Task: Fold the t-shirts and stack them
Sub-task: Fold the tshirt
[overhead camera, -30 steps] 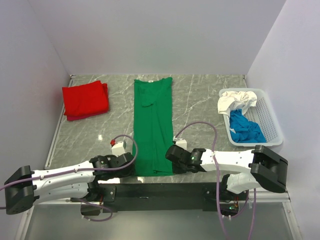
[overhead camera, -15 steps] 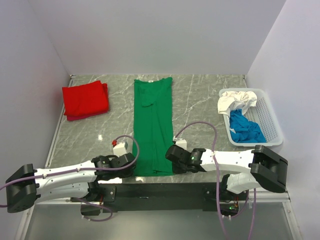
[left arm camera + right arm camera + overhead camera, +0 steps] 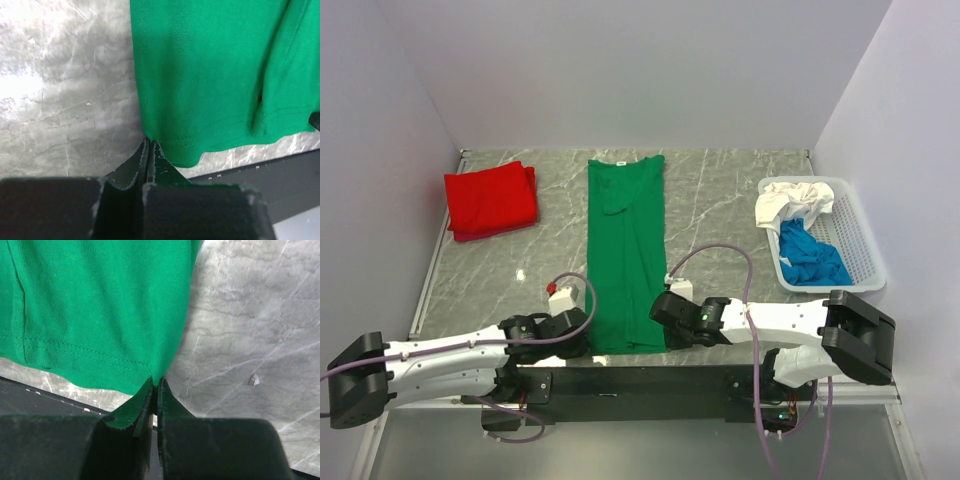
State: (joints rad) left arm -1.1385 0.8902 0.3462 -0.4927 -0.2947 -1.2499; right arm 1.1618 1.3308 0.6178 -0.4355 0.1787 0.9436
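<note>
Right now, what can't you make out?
- Wrist views: whether the left hand and right hand actually pinch the hem of the green shirt; the shut hands themselves hide it.
- Top view: both hands too small and dark to read.
- Basket: anything beneath the white shirt and blue shirt.
- Red pile: shirt count, too small.

The left gripper (image 3: 150, 146) has its two fingers pressed flat together, with the tips meeting on the near left corner of the green t-shirt (image 3: 210, 75) at its stitched hem. The shirt lies flat ahead and to the right of the fingertips, with one lengthwise fold far right. Grey marbled table (image 3: 65, 100) lies left of the fingertips, and a black strip (image 3: 260, 182) lies to their near right.
</note>
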